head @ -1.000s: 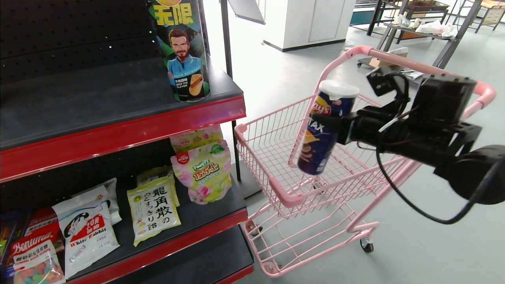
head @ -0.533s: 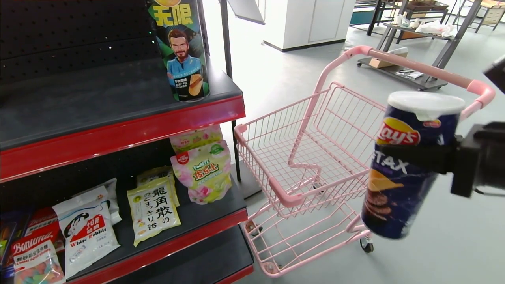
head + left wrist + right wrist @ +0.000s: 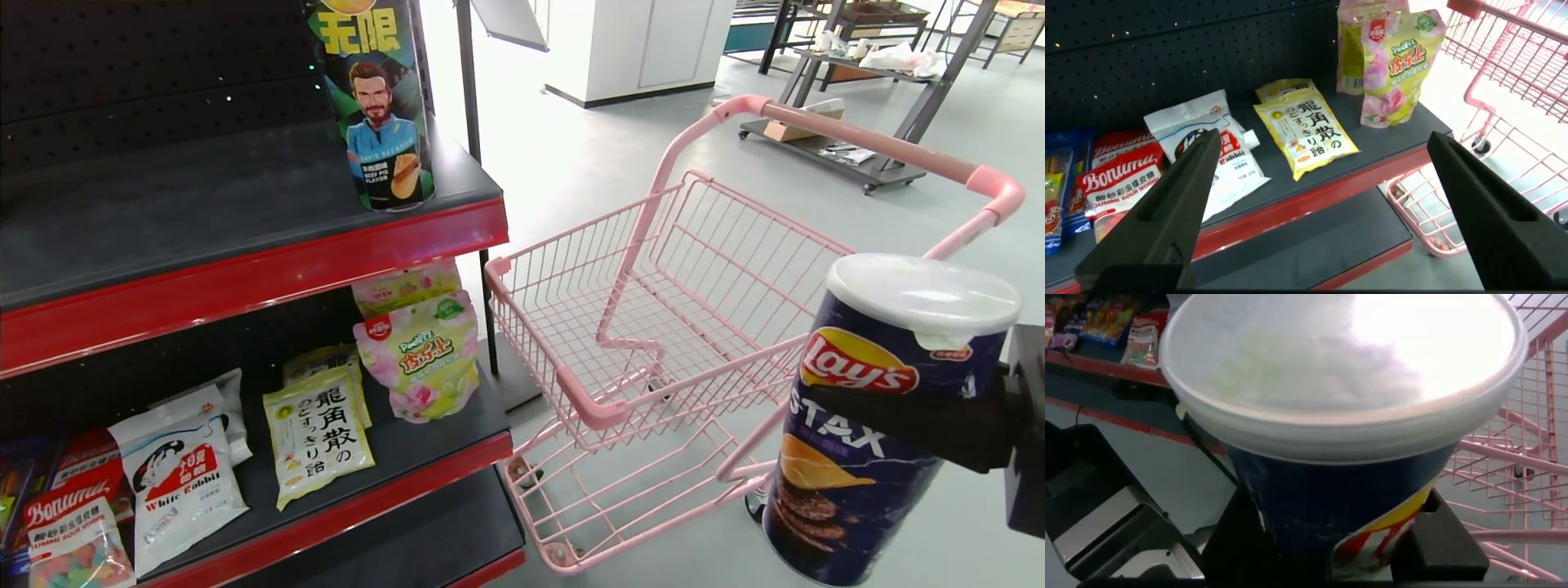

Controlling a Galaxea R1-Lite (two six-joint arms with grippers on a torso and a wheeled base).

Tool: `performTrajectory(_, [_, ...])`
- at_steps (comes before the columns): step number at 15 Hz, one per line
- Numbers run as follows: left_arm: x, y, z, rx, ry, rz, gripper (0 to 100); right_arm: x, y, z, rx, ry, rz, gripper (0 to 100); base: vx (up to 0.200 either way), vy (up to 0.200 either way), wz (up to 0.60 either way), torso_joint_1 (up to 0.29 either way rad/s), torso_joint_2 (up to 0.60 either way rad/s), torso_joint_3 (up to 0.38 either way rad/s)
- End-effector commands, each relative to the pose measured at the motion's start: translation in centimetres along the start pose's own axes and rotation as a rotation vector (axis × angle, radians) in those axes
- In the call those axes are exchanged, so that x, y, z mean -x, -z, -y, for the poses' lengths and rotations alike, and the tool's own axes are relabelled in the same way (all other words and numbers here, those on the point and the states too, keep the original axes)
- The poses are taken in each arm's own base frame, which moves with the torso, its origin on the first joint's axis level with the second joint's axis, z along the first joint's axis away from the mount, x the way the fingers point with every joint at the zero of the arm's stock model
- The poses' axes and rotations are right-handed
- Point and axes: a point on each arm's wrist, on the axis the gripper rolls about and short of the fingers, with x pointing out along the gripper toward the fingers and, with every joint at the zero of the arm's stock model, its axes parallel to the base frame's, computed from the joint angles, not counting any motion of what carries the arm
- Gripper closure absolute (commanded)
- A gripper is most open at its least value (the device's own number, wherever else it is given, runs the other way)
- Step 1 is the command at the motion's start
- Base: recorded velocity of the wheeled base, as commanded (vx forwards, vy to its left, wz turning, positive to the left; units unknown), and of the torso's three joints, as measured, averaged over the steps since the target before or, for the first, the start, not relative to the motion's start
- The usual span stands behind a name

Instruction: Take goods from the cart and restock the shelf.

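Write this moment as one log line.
right gripper: shut on blue chip can, upright beside pink cart | left gripper: open, facing lower shelf | top shelf: one green can | can not yet shelved

Glossy chip can (image 3: 849,490), coated metal-wire cart (image 3: 600,415)

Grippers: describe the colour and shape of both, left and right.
The left gripper has two plain matte black fingers, long flat-faced wedges that narrow toward the tips. The right gripper is black too, with similar long wedge fingers that narrow toward the tips.
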Motion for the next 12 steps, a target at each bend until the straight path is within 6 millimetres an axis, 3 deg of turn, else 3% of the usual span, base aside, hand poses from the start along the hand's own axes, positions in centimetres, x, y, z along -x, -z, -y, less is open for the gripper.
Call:
performTrajectory(1, [-0.01, 0.00, 0.00, 0.000, -0.001, -0.001, 0, -0.30, 0.11, 0.03, -0.002, 0.000, -0.012, 100, 0.000, 0.000, 0.00, 0.000, 0.00, 0.000])
performTrajectory(5, [-0.01, 0.00, 0.00, 0.000, -0.001, -0.001, 0, -0.34, 0.12, 0.04, -0.002, -0.001, -0.013, 100, 0.000, 0.000, 0.00, 0.013, -0.05, -0.043])
performTrajectory(12, [-0.01, 0.00, 0.00, 0.000, -0.001, -0.001, 0, -0.38, -0.01, 0.05, 0.003, 0.001, -0.012, 100, 0.000, 0.000, 0.00, 0.121, -0.46, -0.334])
